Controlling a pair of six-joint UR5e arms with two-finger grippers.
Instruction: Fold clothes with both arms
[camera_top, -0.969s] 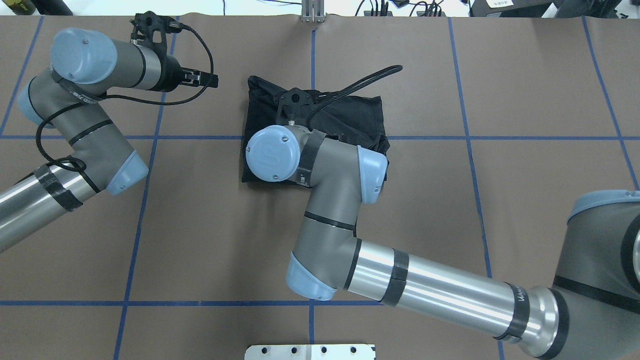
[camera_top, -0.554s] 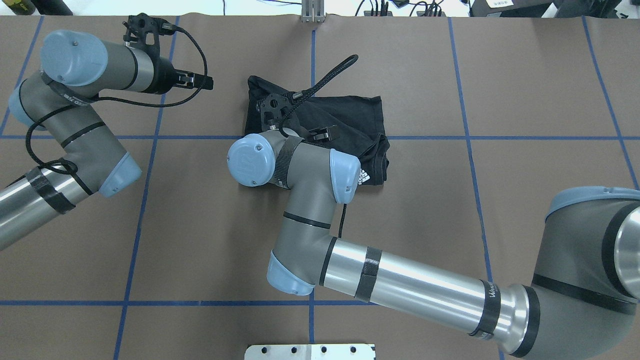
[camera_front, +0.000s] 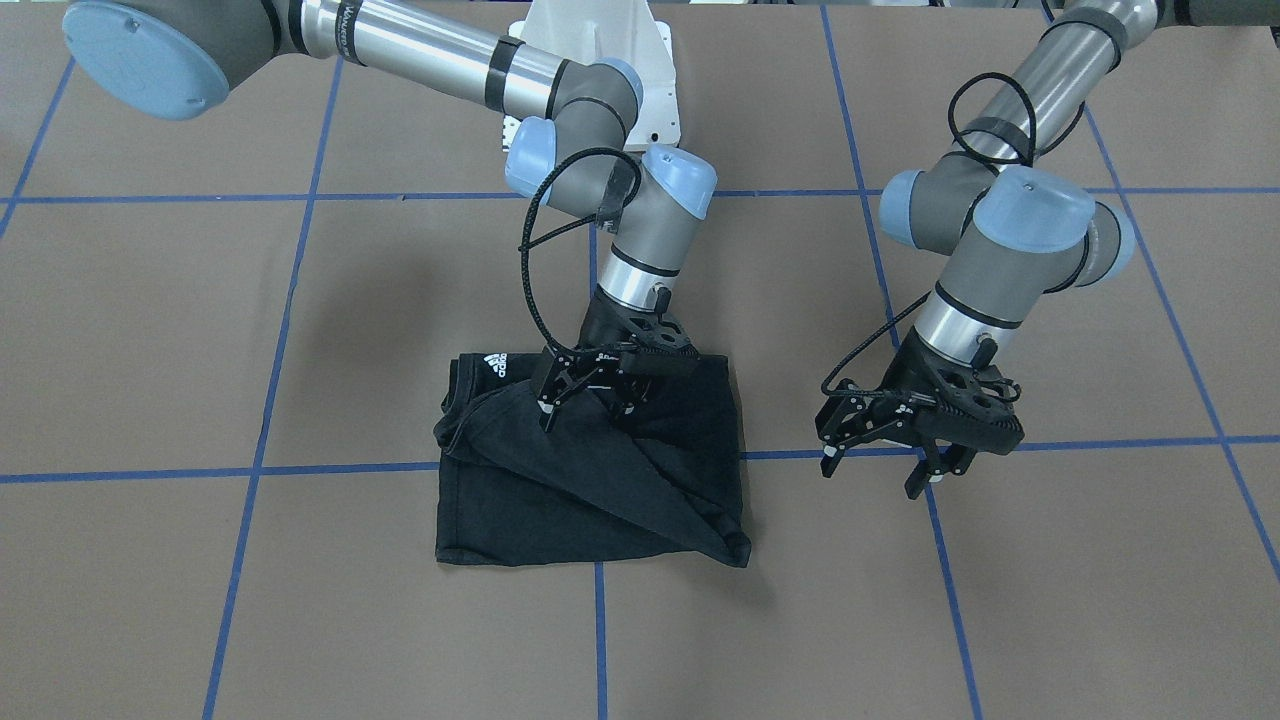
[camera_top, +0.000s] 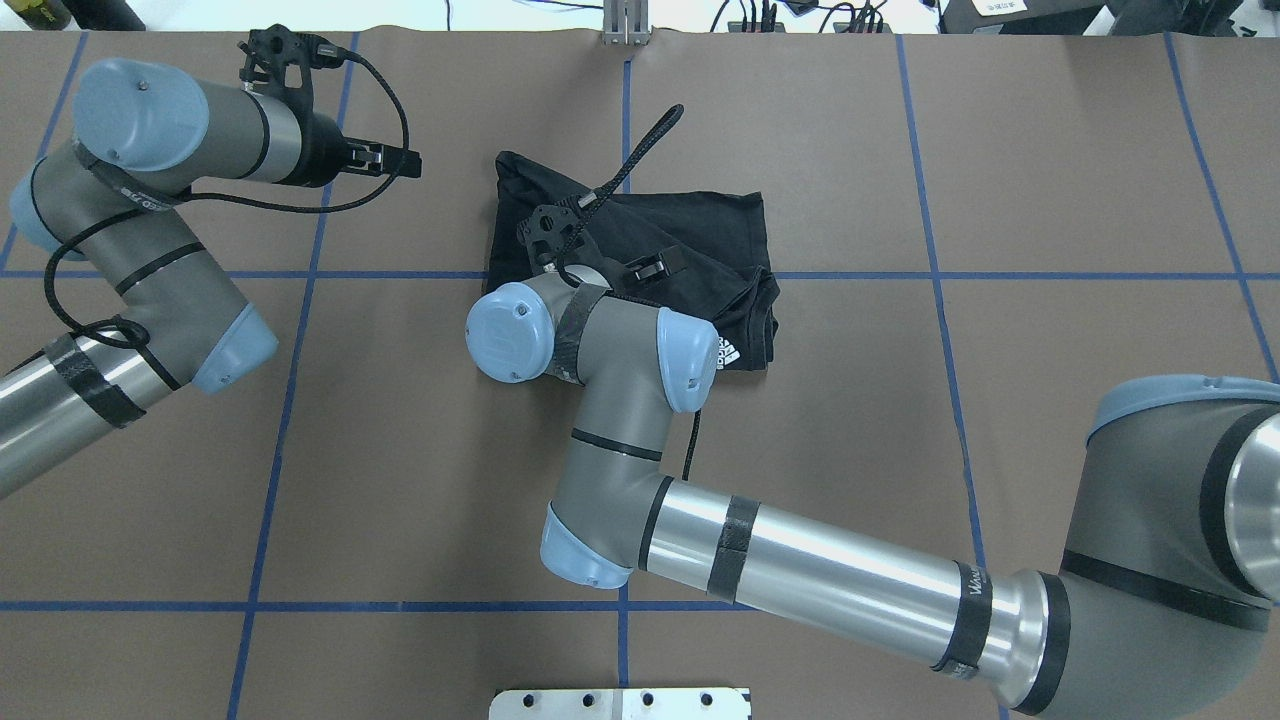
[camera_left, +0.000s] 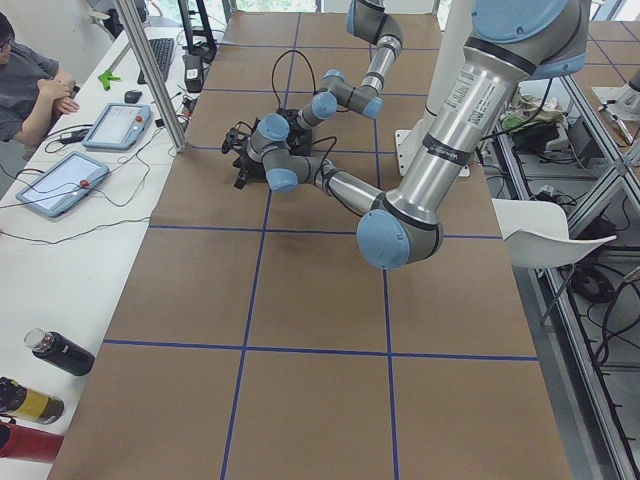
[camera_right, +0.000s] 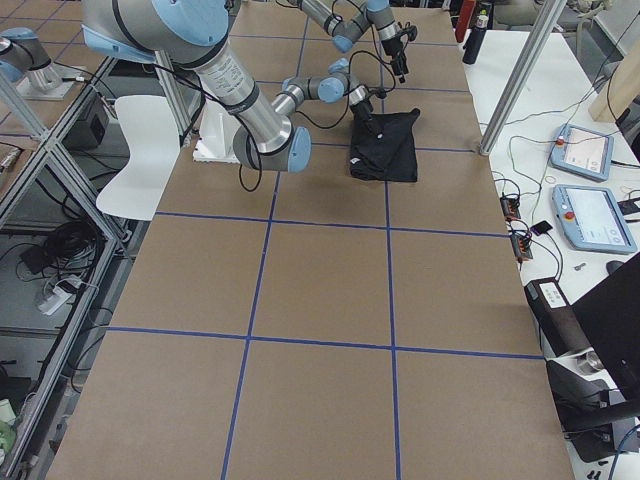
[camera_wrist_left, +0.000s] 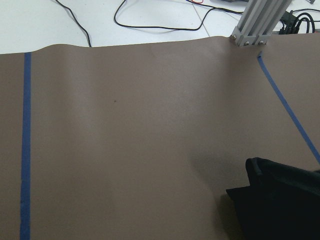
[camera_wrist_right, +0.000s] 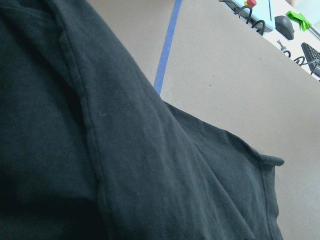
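Left claw: The left claw (camera_top: 408, 160) hangs in the upper left of the overhead view, above bare table (camera_top: 1000, 180) and well apart from the cloth. The front view shows its fingers spread wide with nothing between them.
Shirt: The black shirt (camera_top: 700, 220) lies in the upper centre of the overhead view, across a blue tape line (camera_top: 1000, 275). It is already folded into a rough rectangle.
Flap: A loose diagonal flap (camera_front: 640, 490) runs across the top layer, ending in a point at the lower right corner of the bundle in the front view.
Right claw: The right claw (camera_front: 585, 405) sits low over the middle of the shirt. Its jaws look parted in the front view. I see no cloth clearly pinched, though the fabric is dark there.
Logo edge: The small white logo (camera_top: 727, 352) shows on the right side of the bundle, where the hem (camera_top: 765, 300) is bunched and curled.
Step in hand: Probably tidying or letting go of the last fold.
Doing it well: Lift the right claw straight up so the flap does not drag. If another fold follows, take the bunched hem low with both claws, at matching corners. Carry it across level and lay it down before opening.
Risk: A one-sided pull would likely skew the bundle and undo the layers below.
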